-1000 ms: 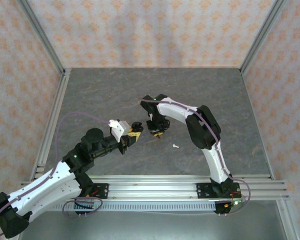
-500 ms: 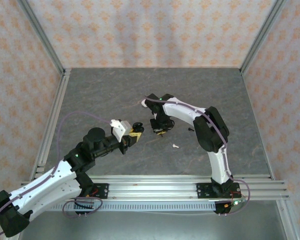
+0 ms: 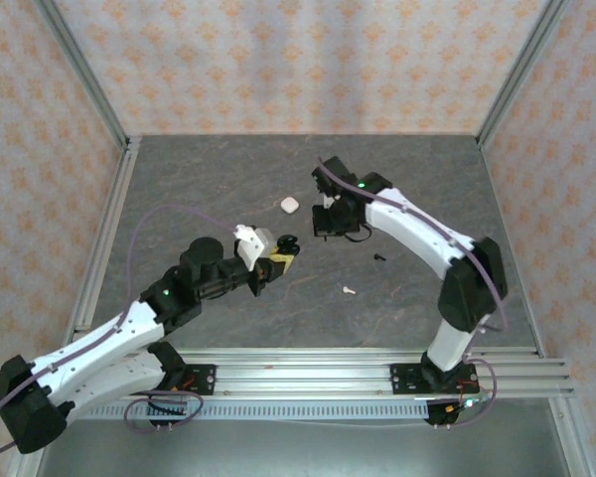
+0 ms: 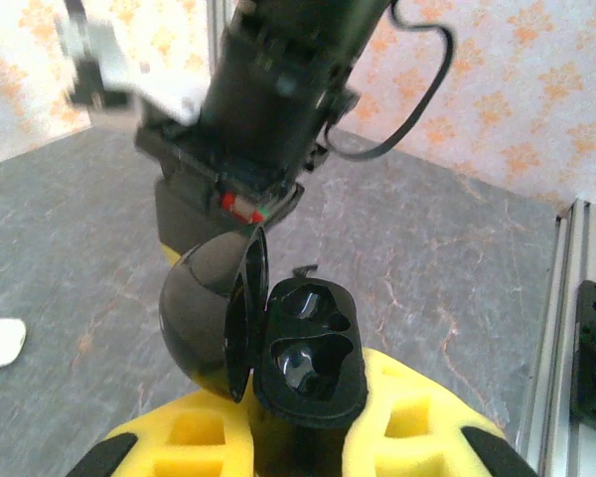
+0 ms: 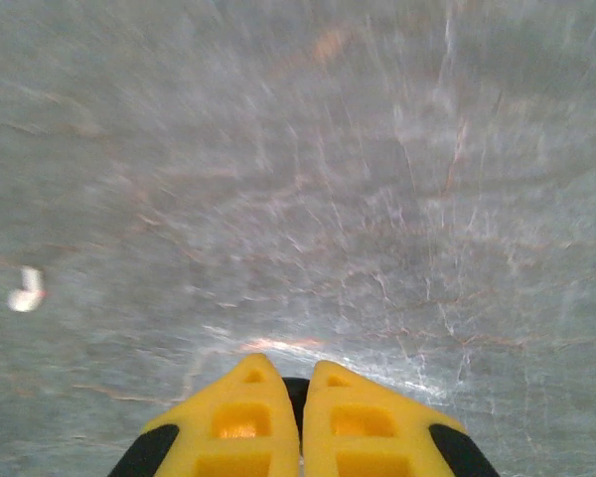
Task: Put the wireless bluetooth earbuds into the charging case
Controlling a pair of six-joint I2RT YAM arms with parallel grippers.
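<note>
- Up go the walls (image 3: 278,60): pale peach, sprinkled with small orange flower motifs.
- Down on the table (image 3: 199,179): dark grey, with lighter veins running through it like marble.
- The left arm (image 3: 99,348) and right arm (image 3: 417,234): white shells, black joints.
- On the left gripper (image 4: 303,422), fingers (image 4: 194,432) in bright yellow. The right gripper (image 5: 301,397) matches, black at the base.
- The open case (image 4: 308,353): glossy black, inside and out.
- The closed case (image 3: 290,205): white.
- The earbud (image 3: 349,291): white too.
- The rails (image 3: 308,360): silvery metal.
</note>
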